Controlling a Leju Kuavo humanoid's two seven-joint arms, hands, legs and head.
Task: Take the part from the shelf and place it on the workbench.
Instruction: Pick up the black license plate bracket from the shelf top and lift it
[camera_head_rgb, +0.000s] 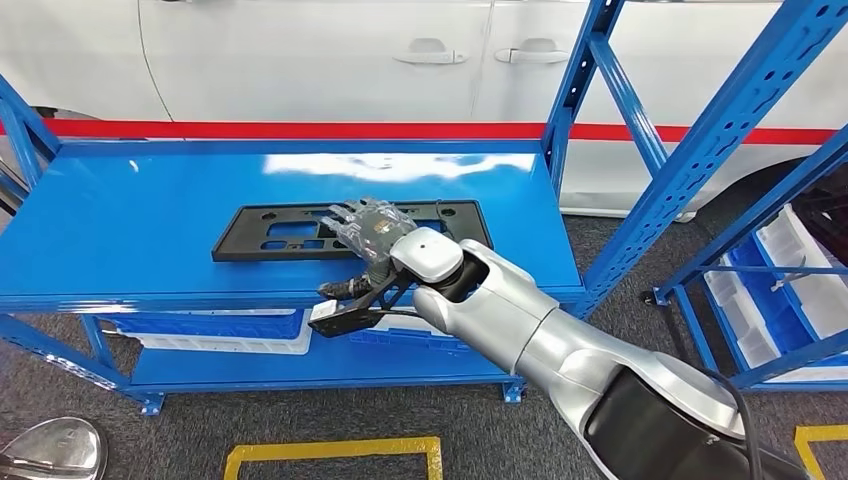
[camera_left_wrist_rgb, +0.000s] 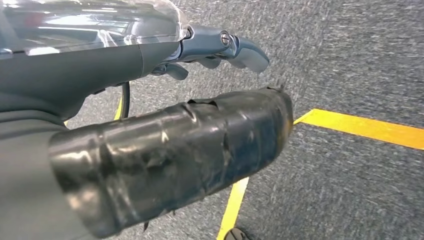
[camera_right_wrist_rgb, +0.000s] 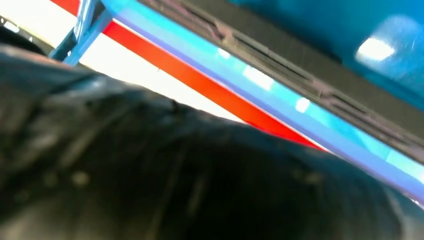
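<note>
The part (camera_head_rgb: 270, 232) is a flat black rectangular frame lying on the top deck of the blue shelf (camera_head_rgb: 130, 220). My right arm reaches in from the lower right, and my right hand (camera_head_rgb: 372, 228) lies over the part's right half with its fingers spread flat on top. Nothing is clasped in it. Up close in the right wrist view, the dark blurred right hand (camera_right_wrist_rgb: 150, 175) sits before the part's edge (camera_right_wrist_rgb: 300, 75). In the left wrist view my left hand (camera_left_wrist_rgb: 100, 65) hangs over the grey floor with its fingers loosely apart, holding nothing.
A white car (camera_head_rgb: 320, 60) with a red stripe stands behind the shelf. Blue uprights (camera_head_rgb: 575, 95) rise at the shelf's right end. White bins (camera_head_rgb: 220, 335) sit on the lower deck, and another rack with bins (camera_head_rgb: 800, 290) is at the right. Yellow floor lines (camera_head_rgb: 330, 450) run below.
</note>
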